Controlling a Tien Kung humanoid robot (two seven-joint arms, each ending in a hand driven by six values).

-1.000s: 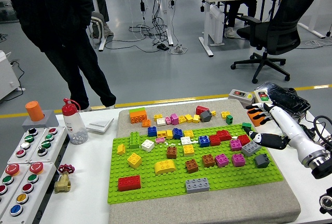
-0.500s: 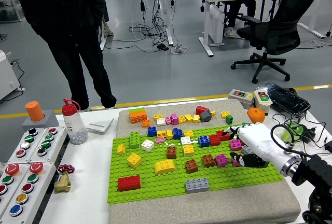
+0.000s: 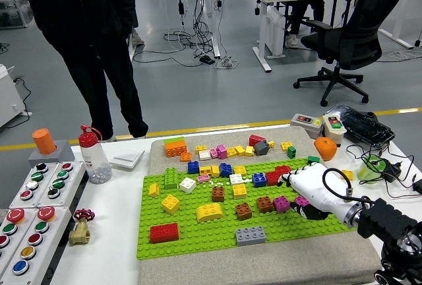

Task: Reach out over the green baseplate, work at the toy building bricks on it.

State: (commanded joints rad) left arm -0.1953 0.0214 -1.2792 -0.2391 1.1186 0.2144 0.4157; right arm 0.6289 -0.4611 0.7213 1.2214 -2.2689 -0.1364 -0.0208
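Our right hand [image 3: 310, 193] has slid further left over the green baseplate [image 3: 198, 232] on the worktop [image 3: 112, 245], now covering the grey and pink bricks at its right end. We cannot tell how its fingers are set.

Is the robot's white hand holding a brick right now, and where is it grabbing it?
Cannot be told. The right hand covers the bricks at the green baseplate's right end.
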